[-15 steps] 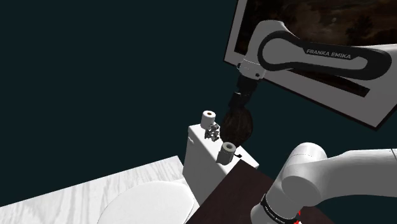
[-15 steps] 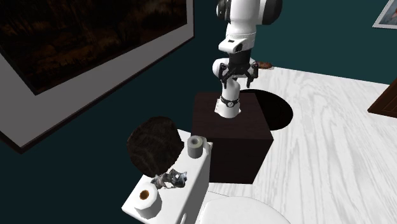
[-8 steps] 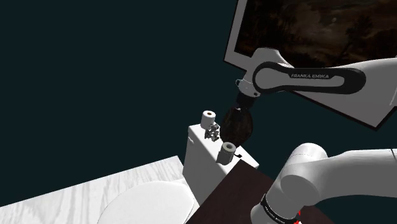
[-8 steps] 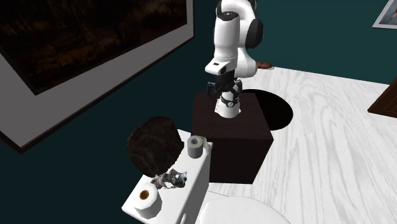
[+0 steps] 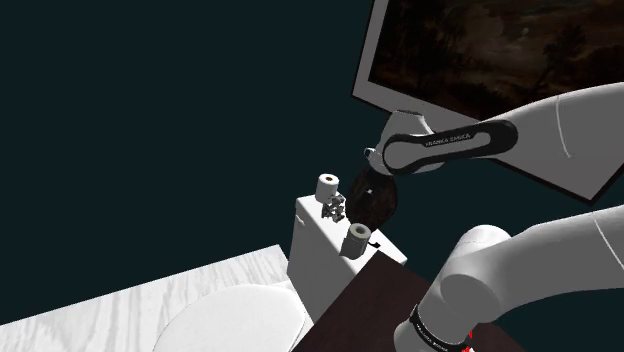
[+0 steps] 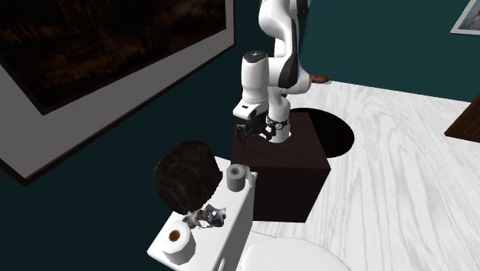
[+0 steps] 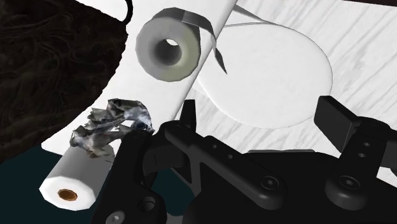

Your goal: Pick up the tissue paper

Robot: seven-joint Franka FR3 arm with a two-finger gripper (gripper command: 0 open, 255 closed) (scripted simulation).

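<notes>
A crumpled grey tissue paper (image 7: 111,124) (image 6: 209,216) (image 5: 335,209) lies on the white toilet tank lid (image 6: 231,219), between two rolls. One is a grey roll (image 7: 167,51) (image 6: 237,177) (image 5: 355,240) nearer the stand. The other is a white roll with a brown core (image 7: 70,184) (image 6: 178,239) (image 5: 327,186) at the far end. My gripper (image 7: 261,118) (image 6: 248,132) hangs open over the corner of the dark stand, above and apart from the grey roll, holding nothing.
A big dark round object (image 6: 186,173) (image 7: 51,70) leans on the wall behind the tank. The white toilet lid (image 7: 267,83) (image 5: 230,320) lies in front of the tank. The dark box stand (image 6: 285,165) borders the tank. A framed picture (image 5: 470,40) hangs above.
The arm has bent down and swung from above the stand toward the toilet tank, so the gripper now sits lower and closer to the grey roll. Nothing on the tank has moved.
</notes>
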